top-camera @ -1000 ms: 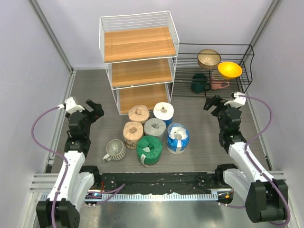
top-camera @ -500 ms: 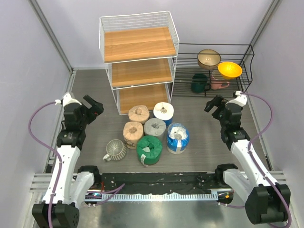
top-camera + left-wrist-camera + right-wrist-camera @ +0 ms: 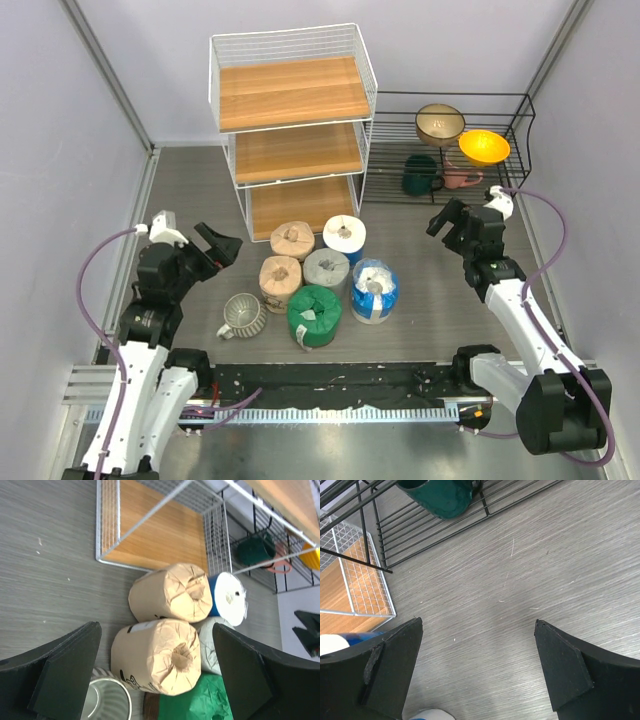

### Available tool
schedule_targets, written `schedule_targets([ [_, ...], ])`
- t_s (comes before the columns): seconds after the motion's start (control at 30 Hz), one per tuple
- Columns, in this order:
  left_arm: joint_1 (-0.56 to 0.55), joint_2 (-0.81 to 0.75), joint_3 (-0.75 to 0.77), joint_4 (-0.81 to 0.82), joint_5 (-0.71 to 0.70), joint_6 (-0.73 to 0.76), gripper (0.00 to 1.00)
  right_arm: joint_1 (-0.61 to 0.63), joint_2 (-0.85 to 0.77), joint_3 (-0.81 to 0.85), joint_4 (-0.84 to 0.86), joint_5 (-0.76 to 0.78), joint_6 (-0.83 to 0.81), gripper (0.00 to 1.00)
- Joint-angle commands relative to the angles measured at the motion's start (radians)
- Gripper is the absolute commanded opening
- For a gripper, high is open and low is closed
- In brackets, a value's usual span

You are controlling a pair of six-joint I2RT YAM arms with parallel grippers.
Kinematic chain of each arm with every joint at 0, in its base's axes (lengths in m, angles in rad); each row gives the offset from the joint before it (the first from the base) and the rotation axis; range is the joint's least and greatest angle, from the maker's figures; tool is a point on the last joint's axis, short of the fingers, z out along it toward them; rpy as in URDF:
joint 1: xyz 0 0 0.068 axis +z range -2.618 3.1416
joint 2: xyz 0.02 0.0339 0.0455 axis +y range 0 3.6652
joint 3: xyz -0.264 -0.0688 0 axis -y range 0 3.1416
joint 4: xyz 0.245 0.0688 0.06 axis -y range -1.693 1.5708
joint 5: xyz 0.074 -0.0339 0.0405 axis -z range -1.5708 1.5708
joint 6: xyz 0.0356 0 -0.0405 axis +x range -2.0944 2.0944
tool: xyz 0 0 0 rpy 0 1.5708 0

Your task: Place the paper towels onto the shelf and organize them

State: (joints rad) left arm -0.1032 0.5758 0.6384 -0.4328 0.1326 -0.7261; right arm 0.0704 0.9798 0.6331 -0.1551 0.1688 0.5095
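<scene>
Six fat wrapped paper-towel rolls [image 3: 326, 268] stand bunched and touching in the middle of the grey table [image 3: 190, 190], just before the tall white wire shelf [image 3: 292, 92], whose wooden tiers are bare, at the far edge. The left gripper [image 3: 220, 247] and the right gripper [image 3: 446, 218] both hover wide-jawed and empty. Reaching into so tight a cluster could shove neighbours or topple the ribbed pale mug [image 3: 241, 314].

- Left arm [image 3: 135, 372] and right arm [image 3: 525, 325]: white tube-shaped lower links, with black joints and black upper sections.
- A thin purple cable [image 3: 82, 283] loops beside each arm.
- A small white camera block [image 3: 165, 228] sits on each wrist.
- The fingers [image 3: 65, 675] are matte black, flat and wedge-shaped.
</scene>
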Motion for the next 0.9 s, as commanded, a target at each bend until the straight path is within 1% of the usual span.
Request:
schedule_targets([
  [0.0, -0.085, 0.013, -0.035, 0.020, -0.034, -0.029, 1.00, -0.001, -0.030, 0.011, 0.006, -0.014, 0.026, 1.00],
  [0.03, -0.114, 0.045, -0.037, 0.032, -0.054, -0.032, 1.00, -0.001, -0.033, 0.008, 0.005, -0.012, 0.026, 1.00],
  [0.07, -0.192, 0.059, -0.034, 0.038, -0.118, -0.036, 1.00, -0.001, -0.039, 0.007, 0.005, -0.009, 0.026, 1.00],
  [0.13, -0.281, 0.113, -0.031, 0.051, -0.207, -0.039, 1.00, -0.001, -0.050, 0.000, 0.005, -0.009, 0.026, 1.00],
  [0.17, -0.338, 0.134, -0.020, 0.051, -0.305, -0.042, 1.00, 0.000, -0.052, -0.001, 0.005, -0.009, 0.026, 1.00],
  [0.2, -0.427, 0.154, -0.014, 0.051, -0.348, -0.044, 1.00, -0.001, -0.052, -0.001, 0.003, -0.008, 0.026, 1.00],
  [0.27, -0.505, 0.199, -0.002, 0.048, -0.460, -0.053, 1.00, -0.001, -0.055, 0.002, -0.003, -0.002, 0.024, 0.99],
  [0.3, -0.551, 0.205, -0.003, 0.043, -0.493, -0.059, 1.00, -0.001, -0.056, 0.004, -0.006, 0.001, 0.023, 1.00],
  [0.4, -0.567, 0.214, -0.016, 0.039, -0.537, -0.068, 1.00, -0.001, -0.056, 0.004, -0.009, 0.006, 0.021, 1.00],
  [0.47, -0.569, 0.222, -0.017, 0.034, -0.548, -0.070, 0.98, 0.000, -0.055, 0.000, -0.009, 0.006, 0.021, 0.99],
  [0.6, -0.569, 0.275, -0.002, 0.009, -0.580, -0.068, 0.92, -0.001, -0.041, -0.003, -0.006, 0.009, 0.023, 0.99],
  [0.63, -0.569, 0.283, -0.002, 0.009, -0.585, -0.065, 0.89, -0.001, -0.040, -0.003, -0.008, 0.009, 0.024, 1.00],
  [0.73, -0.569, 0.303, 0.000, 0.020, -0.571, -0.055, 0.83, 0.000, -0.027, -0.004, -0.006, 0.009, 0.026, 1.00],
  [0.87, -0.570, 0.320, -0.008, 0.040, -0.539, -0.036, 0.79, 0.000, -0.020, -0.010, 0.002, 0.023, 0.018, 1.00],
])
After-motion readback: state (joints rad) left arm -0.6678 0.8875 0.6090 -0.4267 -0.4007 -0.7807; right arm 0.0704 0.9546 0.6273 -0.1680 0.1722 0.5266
